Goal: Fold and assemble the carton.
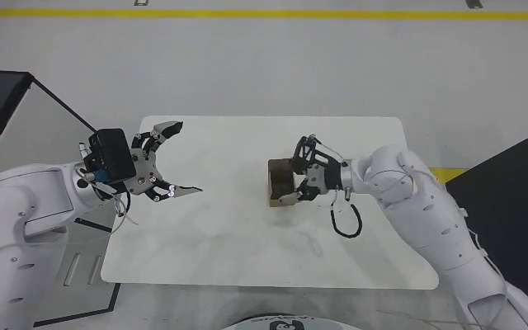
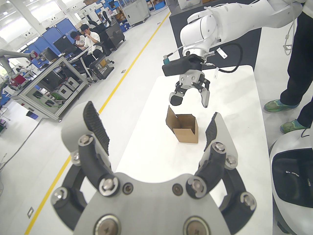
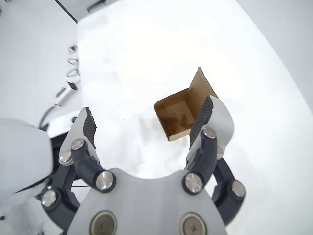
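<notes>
At the left edge of the worktop [image 1: 231, 247], your left pincer [image 1: 188, 157] hangs wide open, holding nothing, well apart from the carton [image 1: 280, 183]. Right of centre, you see the carton standing on the worktop, top open, one flap raised. Your right pincer [image 2: 191, 103] hovers just above it, fingers spread, gripping nothing.

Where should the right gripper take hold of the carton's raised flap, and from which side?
Likely pinch the flap near its free top edge, coming from above: it stands up from one wall of the open carton, thin enough for the open right gripper hovering above.
</notes>
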Tool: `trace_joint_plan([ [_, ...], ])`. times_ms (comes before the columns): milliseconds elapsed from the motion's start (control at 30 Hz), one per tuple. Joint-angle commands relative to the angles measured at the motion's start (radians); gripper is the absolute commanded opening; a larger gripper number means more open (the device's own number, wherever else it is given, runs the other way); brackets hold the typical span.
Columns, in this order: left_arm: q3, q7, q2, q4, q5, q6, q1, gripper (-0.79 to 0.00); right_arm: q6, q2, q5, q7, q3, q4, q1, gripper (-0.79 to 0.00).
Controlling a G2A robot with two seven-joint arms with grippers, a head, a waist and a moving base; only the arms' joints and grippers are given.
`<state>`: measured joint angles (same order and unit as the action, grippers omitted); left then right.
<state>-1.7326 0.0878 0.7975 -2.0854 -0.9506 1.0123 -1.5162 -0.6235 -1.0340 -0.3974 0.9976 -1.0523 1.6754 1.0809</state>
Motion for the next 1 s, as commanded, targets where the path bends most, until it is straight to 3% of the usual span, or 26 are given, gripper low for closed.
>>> trace_joint_plan([
  [0,0.000,0.000,0.000,0.000,0.000,0.000,0.000,0.000,0.012,0.005,0.154,0.037,-0.018,-0.027,0.005,0.000],
  [133,0.000,0.000,0.000,0.000,0.000,0.000,0.000,0.000,0.049,0.010,0.404,0.082,-0.039,-0.082,0.019,0.000],
  [467,0.000,0.000,0.000,0.000,0.000,0.000,0.000,0.000,0.049,0.010,0.404,0.082,-0.039,-0.082,0.019,0.000],
  [600,0.009,0.009,0.001,0.001,0.000,-0.011,-0.007,0.000,0.077,0.011,0.536,0.054,-0.054,-0.127,0.044,0.000],
  [767,0.102,0.123,0.000,0.016,0.079,-0.041,-0.030,0.000,0.094,0.019,0.632,0.087,-0.086,-0.177,0.058,0.000],
  [967,0.192,0.300,-0.006,0.034,0.245,-0.088,0.002,0.000,0.089,0.027,0.696,0.101,-0.117,-0.228,0.088,0.000],
])
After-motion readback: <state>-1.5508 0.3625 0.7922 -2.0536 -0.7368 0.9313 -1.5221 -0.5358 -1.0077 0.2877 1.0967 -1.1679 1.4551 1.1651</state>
